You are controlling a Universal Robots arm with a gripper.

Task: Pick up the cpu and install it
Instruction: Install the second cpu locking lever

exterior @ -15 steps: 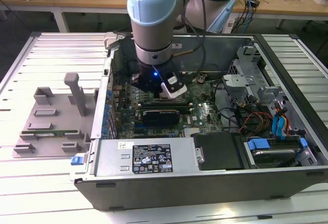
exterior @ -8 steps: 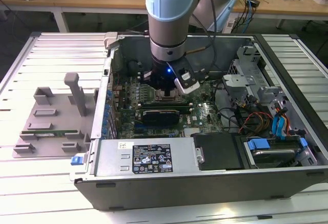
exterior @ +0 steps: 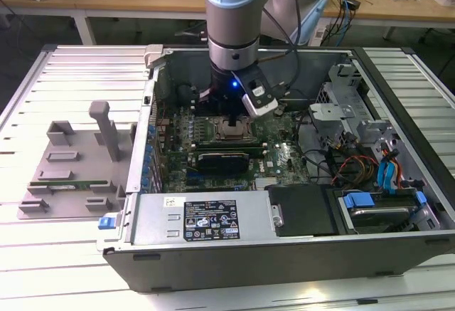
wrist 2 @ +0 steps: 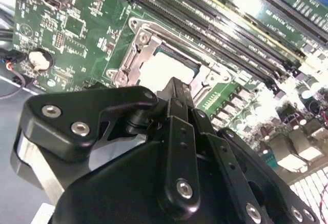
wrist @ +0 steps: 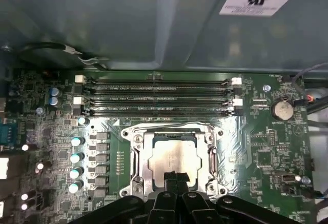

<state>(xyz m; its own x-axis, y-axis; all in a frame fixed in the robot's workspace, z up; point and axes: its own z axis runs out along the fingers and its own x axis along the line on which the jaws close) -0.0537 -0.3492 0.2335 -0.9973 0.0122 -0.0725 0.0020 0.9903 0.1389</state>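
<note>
Down inside the open grey computer case (exterior: 284,233), the arm's black gripper (wrist: 176,179) hangs right over the silver-grey square cpu (wrist: 171,157), which lies in the metal-framed motherboard socket (wrist: 137,155). Its fingers (wrist: 169,179) look pressed together at the chip's near edge, with nothing visibly between them, so the seating step seems to be in hand or just done. Any further move would call for a straight, gentle touch, since a tilted chip would sit badly on the contacts. The first wrist view lays out the socket frame and the black memory slots (wrist: 159,93) squarely; the exterior view adds the grey parts tray (exterior: 71,176) well apart, beside the case.
</note>
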